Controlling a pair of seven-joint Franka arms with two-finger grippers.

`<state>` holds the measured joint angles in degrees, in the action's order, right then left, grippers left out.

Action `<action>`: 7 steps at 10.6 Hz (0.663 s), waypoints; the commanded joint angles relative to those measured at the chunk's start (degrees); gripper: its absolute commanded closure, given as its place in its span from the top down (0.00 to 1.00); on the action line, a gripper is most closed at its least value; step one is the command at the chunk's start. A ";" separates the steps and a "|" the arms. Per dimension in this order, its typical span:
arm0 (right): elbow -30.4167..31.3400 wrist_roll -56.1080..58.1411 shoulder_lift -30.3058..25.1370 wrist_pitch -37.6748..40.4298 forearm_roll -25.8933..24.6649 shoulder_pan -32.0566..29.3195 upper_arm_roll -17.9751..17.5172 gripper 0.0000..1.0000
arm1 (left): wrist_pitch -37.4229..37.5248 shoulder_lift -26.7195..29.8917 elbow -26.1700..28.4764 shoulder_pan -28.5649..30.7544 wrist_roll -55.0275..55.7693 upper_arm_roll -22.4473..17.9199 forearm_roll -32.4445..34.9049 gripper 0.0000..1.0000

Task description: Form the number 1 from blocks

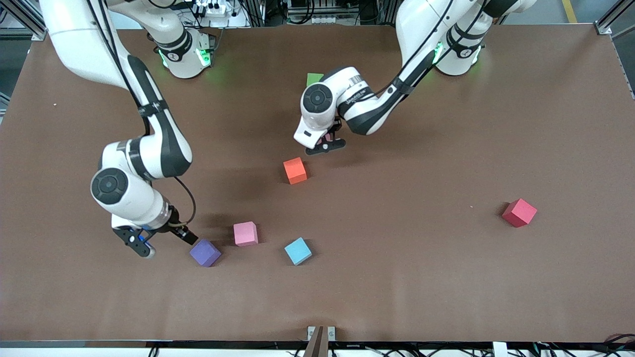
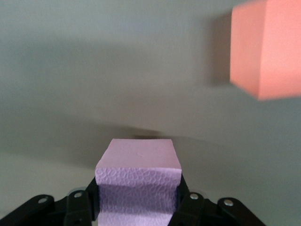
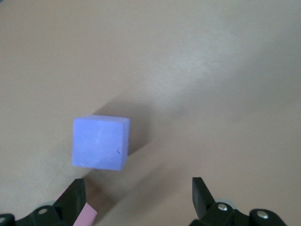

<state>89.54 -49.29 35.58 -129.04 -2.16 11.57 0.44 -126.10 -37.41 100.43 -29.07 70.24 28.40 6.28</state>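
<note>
Nearest the front camera from the orange block (image 1: 295, 170): light blue block (image 1: 298, 251), pink block (image 1: 245, 233), purple block (image 1: 205, 253) in a loose row. Right gripper (image 1: 166, 241) sits high just beside the purple one, toward the right arm's end, jaws wide and empty, probably lining up a grasp. Red block (image 1: 519, 212) lies well apart toward the left arm's end. Farther than orange, left gripper (image 2: 139, 207) clamps a lilac block (image 2: 138, 181), likely for placing in the numeral's stroke. Green block (image 1: 314, 79) farthest

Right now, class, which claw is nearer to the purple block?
Right. The right claw hangs open beside the purple block. The left claw is shut on a pale pink block near the orange block.
</note>
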 commanded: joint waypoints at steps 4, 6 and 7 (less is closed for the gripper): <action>-11.49 -3.71 8.54 -0.32 5.92 5.03 6.32 1.00 | -8.98 1.29 8.19 0.60 8.14 4.64 11.63 0.00; -11.49 -3.71 8.81 -1.13 6.11 7.67 8.43 1.00 | -9.08 1.20 8.29 0.51 9.12 6.04 12.96 0.00; -11.32 -3.71 8.72 -1.21 6.37 7.59 8.44 1.00 | -9.08 1.37 8.90 0.60 9.21 6.49 13.40 0.00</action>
<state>80.14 -52.57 42.95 -130.23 3.19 18.04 7.53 -134.29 -37.40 107.19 -29.16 77.43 33.60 17.51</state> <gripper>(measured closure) 0.000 0.401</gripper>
